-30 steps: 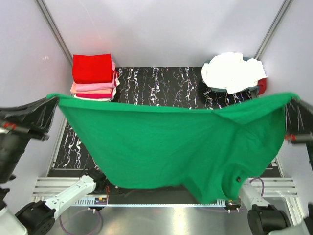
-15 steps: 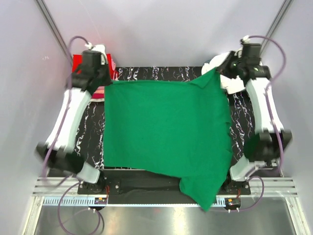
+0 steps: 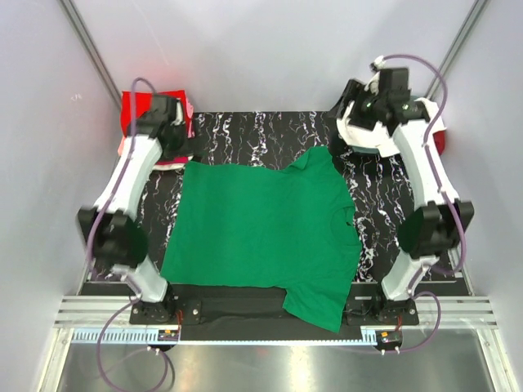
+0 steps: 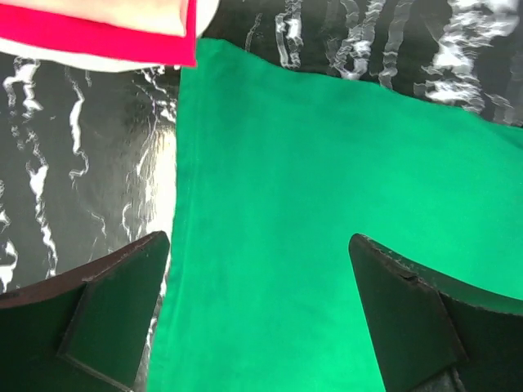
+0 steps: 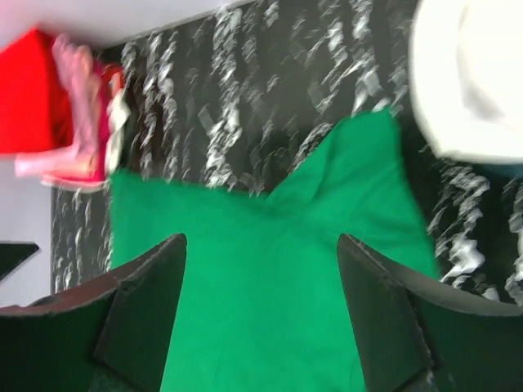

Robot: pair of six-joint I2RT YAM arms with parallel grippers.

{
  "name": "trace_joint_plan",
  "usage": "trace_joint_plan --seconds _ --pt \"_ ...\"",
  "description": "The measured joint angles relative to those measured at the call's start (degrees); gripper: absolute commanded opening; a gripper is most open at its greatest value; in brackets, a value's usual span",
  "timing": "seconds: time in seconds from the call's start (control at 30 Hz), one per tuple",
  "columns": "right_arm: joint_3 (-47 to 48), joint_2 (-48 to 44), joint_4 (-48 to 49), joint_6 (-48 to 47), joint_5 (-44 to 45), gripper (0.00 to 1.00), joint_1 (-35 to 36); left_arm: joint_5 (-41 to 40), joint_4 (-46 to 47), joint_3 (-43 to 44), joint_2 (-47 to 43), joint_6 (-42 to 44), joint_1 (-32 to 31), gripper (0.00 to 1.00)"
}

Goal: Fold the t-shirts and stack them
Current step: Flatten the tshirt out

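From above, the green t-shirt [image 3: 261, 233] lies spread flat on the black white-veined mat [image 3: 270, 131], one sleeve pointing to the far right corner and the other hanging over the near edge. The left gripper [image 3: 186, 149] hovers at the shirt's far left corner and the right gripper [image 3: 353, 122] just beyond the far sleeve. Beside the left gripper, on its outer side, sits the stack of folded shirts [image 3: 155, 114], red on top. Past the right gripper lies a loose white pile [image 3: 421, 118].

In the left wrist view, the left gripper [image 4: 257, 241] has its fingers [image 4: 114, 302] spread wide with nothing held. The green t-shirt [image 4: 327, 188] lies below, filling the gap between them and running out past the right finger. Its straight edge passes just inside the left finger, and bare mat [image 4: 82, 163] lies beyond. Ahead of the left finger, the stack's red layer [image 4: 98, 41] overlaps the cloth's corner.

In the right wrist view, the right gripper [image 5: 261, 241] is also parted wide and empty, its fingers [image 5: 384, 302] standing apart over the green t-shirt [image 5: 270, 278]. The sleeve [image 5: 364, 171] reaches ahead of the right finger. The white pile [image 5: 474, 73] lies farther ahead on that side, and the red and pink stack [image 5: 49, 106] well ahead of the left finger.
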Motion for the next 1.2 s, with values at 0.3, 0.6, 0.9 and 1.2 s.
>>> trace_joint_plan --seconds 0.3,0.6,0.9,1.2 --pt "-17.5 -3.0 5.6 4.9 -3.1 0.59 8.3 2.7 4.3 -23.1 -27.2 -0.2 -0.1 0.99" --pt "-8.5 18.4 5.9 7.6 -3.5 0.58 8.0 4.5 8.0 -41.6 -45.3 -0.4 -0.1 0.99" --pt "4.3 29.7 4.5 8.0 -2.7 0.57 8.0 4.5 11.5 -50.4 -53.9 -1.5 -0.1 0.99" --pt "5.5 31.8 3.8 8.5 -0.8 0.58 8.0 4.5 13.2 -50.8 -55.5 -1.6 -0.1 0.99"
